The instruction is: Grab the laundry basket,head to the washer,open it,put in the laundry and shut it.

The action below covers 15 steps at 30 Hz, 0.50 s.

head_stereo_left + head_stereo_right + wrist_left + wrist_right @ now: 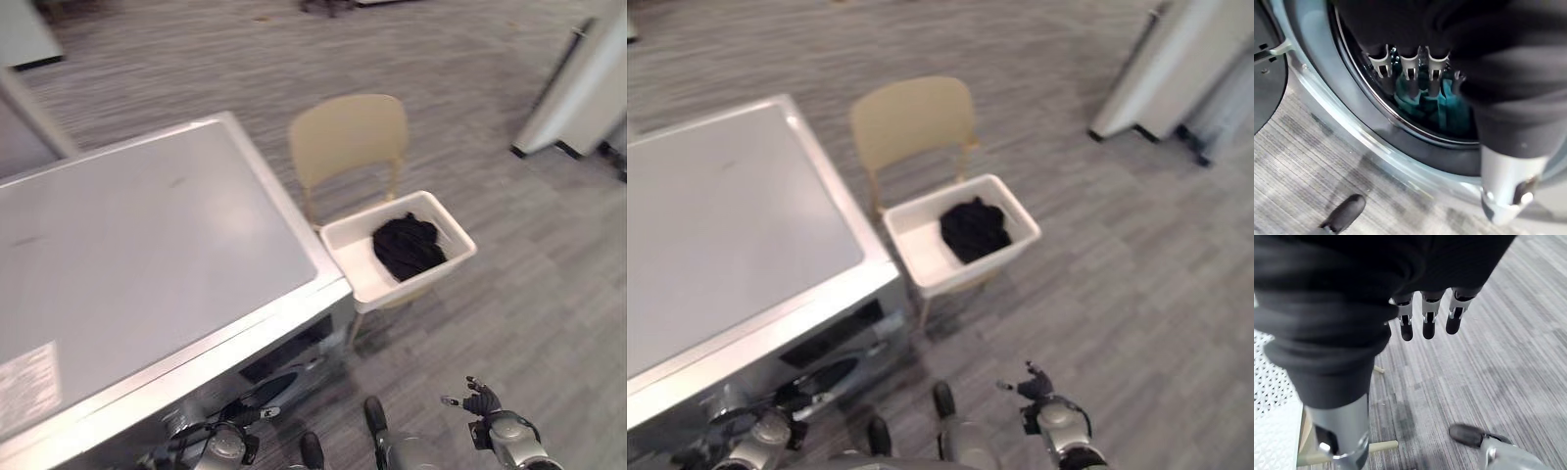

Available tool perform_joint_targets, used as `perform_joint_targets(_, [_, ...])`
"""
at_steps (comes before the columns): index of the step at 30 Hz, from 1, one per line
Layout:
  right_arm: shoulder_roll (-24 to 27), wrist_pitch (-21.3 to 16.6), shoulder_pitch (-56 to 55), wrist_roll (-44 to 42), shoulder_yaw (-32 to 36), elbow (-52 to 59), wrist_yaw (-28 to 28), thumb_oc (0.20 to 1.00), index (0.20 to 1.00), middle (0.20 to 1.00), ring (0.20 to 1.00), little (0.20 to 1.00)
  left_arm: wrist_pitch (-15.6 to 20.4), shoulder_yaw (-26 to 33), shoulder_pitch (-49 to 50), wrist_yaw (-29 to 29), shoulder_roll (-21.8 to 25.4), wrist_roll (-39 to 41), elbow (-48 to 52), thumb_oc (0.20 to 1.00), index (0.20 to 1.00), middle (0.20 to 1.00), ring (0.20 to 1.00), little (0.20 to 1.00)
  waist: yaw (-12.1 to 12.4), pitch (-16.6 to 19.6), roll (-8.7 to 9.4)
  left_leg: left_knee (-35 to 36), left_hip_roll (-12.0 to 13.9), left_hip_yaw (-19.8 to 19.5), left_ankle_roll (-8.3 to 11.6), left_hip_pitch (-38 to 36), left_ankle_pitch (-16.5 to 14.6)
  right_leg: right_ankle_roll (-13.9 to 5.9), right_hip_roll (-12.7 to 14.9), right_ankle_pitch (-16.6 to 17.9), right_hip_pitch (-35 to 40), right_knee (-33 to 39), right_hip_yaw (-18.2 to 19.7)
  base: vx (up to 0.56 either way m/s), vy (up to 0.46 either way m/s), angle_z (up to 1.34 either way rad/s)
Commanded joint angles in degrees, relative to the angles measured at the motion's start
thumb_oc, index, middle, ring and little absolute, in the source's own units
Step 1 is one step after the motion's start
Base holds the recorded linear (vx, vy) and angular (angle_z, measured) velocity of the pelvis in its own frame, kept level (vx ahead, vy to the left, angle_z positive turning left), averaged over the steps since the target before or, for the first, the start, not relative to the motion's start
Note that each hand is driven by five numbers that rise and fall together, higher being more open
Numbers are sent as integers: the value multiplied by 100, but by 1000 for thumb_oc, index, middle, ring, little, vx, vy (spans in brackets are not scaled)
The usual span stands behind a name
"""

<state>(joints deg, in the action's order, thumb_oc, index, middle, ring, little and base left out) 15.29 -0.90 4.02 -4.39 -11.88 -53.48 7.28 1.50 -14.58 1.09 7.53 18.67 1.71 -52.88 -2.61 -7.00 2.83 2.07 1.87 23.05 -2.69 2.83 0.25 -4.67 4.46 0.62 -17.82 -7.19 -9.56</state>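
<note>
Here one white laundry basket (358, 257) rests on the seat of one tan chair (348, 137), just beside the front right corner of one silver washer (137, 264). A single heap of black laundry (408, 246) lies in the basket's right half, while its left half is bare. The washer's flat top is closed and plain; its front faces the robot, and in the left wrist view the round door opening (1352, 127) shows, with one bundle of teal cloth (1435, 105) inside the drum.

The left hand (257, 413) reaches low at the washer's front; its fingers (1409, 66) are straight, at the opening and near the teal cloth, clasping nothing. The right hand (478, 399) hangs over the grey floor (549, 274), well apart from the basket, its fingers (1429, 316) relaxed and empty.
</note>
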Motion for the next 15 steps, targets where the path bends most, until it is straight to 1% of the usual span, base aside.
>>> perform_joint_targets(1, [272,-210,63,199,-100,232,135,1000,1000,1000,1000,1000,234,13,-361,101,97,-52,321,1000,1000,1000,1000,1000,86,-218,-6,-338,157,-341,275,-55,-582,-300,337,-192,591,24,-895,19,-48,-117])
perform_joint_targets(2, [272,-210,61,201,-98,234,135,1000,1000,1000,1000,1000,232,11,-360,101,97,-52,324,1000,1000,1000,1000,1000,94,-227,-5,-333,156,-334,276,-71,-584,-301,339,-203,594,8,-887,-82,-109,-109])
perform_joint_targets(3, [275,-193,56,252,-60,187,178,1000,1000,1000,1000,1000,229,5,-362,106,117,-65,435,1000,1000,1000,1000,1000,157,-200,-26,-241,285,127,286,-194,-534,-290,599,-270,686,-352,-1570,-79,-100,-125])
perform_joint_targets(4, [278,-186,40,277,-62,183,186,1000,1000,1000,1000,1000,229,-4,-351,94,116,-76,465,1000,1000,1000,1000,1000,165,-183,-30,-185,297,270,284,-223,-518,-313,668,-277,774,-382,-1737,-79,-98,-141])
perform_joint_targets(5, [278,-185,35,278,-61,185,187,1000,1000,1000,1000,1000,227,-6,-347,94,116,-77,469,1000,1000,1000,1000,1000,175,-188,-28,-169,291,279,283,-241,-513,-317,671,-278,778,-388,-1728,-13,-96,-140])
perform_joint_targets(6, [289,-158,-7,308,-53,203,194,1000,1000,1000,1000,1000,218,-54,-343,73,88,-114,479,1000,1000,1000,1000,1000,128,-125,-14,-82,255,470,285,-315,-528,-349,642,-273,959,-159,-1760,59,-116,-121])
perform_joint_targets(7, [278,-145,-14,281,-38,189,185,1000,1000,1000,1000,1000,207,-82,-361,82,55,-141,458,1000,1000,1000,1000,1000,53,-101,-24,-68,253,524,298,-369,-549,-345,571,-271,912,-122,-1550,178,-231,-81])
perform_joint_targets(8, [322,-118,-9,308,-16,135,222,1000,1000,1000,1000,1000,221,-118,-405,52,-44,-185,392,1000,1000,1000,1000,1000,-8,-59,-80,-304,268,620,318,-397,-705,-386,468,-220,898,145,-1278,164,-173,-32])
perform_joint_targets(9, [326,-119,-9,307,-18,133,222,1000,1000,1000,1000,1000,224,-117,-405,52,-49,-186,389,1000,1000,1000,1000,1000,2,-61,-87,-330,282,632,322,-393,-723,-383,454,-208,908,167,-1269,236,-230,-61])
perform_joint_targets(10, [371,-115,-33,330,-39,205,227,1000,1000,1000,1000,1000,242,-199,-393,12,-107,-217,455,1000,1000,1000,1000,1000,-89,-86,-132,-830,409,703,358,-370,-889,-337,340,-221,1052,426,-1092,117,-121,-102])
perform_joint_targets(11, [376,-110,-38,330,-38,213,227,1000,1000,1000,1000,1000,240,-200,-391,12,-111,-218,458,1000,1000,1000,1000,1000,-75,-97,-141,-885,437,713,368,-365,-920,-330,321,-213,1071,446,-1083,175,-164,-110])
perform_joint_targets(12, [444,-125,-7,356,-90,296,246,1000,1000,1000,1000,1000,264,-226,-380,18,-155,-182,547,1000,1000,1000,1000,1000,-27,-177,-145,-1296,498,521,390,-275,-963,-281,243,-262,1149,551,-937,85,-95,-94])
perform_joint_targets(13, [488,-131,21,368,-121,326,267,1000,1000,1000,1000,1000,292,-261,-384,18,-198,-145,604,1000,1000,1000,1000,1000,57,-241,-177,-1645,576,314,474,-139,-977,-223,143,-300,1258,673,-874,112,-157,-77])
perform_joint_targets(14, [515,-134,67,383,-166,347,266,1000,1000,1000,1000,1000,320,-309,-394,11,-253,-99,623,1000,1000,1000,1000,1000,157,-310,-189,-1831,524,-78,560,35,-861,-164,76,-319,1333,740,-789,95,-150,-85])
perform_joint_targets(15, [542,-139,103,401,-180,337,291,1000,1000,1000,1000,1000,320,-344,-405,4,-277,-98,639,1000,1000,1000,1000,1000,242,-347,-170,-1958,443,-396,569,229,-893,-154,62,-326,1408,810,-725,106,-126,-83])
